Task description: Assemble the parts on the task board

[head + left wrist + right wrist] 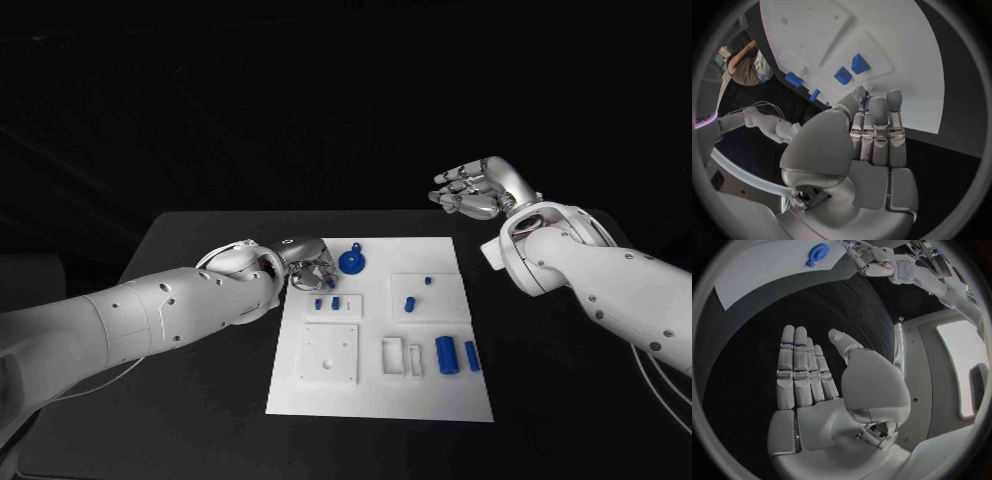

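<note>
The white task board [378, 385] lies mid-table. On it are a round blue part with a knob [352, 262], two small blue parts [326, 302] in a raised frame, two more [410, 303] in the frame beside it, and blue cylinders [447, 353] near the front right. My left hand [306, 262] hovers at the board's far left edge beside the round part. Its fingers [878, 125] are curled around a small blue part near the two small parts [851, 70]. A blue sliver shows past the fingertips. My right hand [480, 190] is raised off the board's far right, flat and holding nothing [811, 385].
A white plate with holes [329, 353] and narrow white slots [394, 355] sit on the board's near half. Black table [577, 400] surrounds the board on both sides. The right wrist view shows the board [773, 270], the round part [817, 252] and the left hand [873, 260].
</note>
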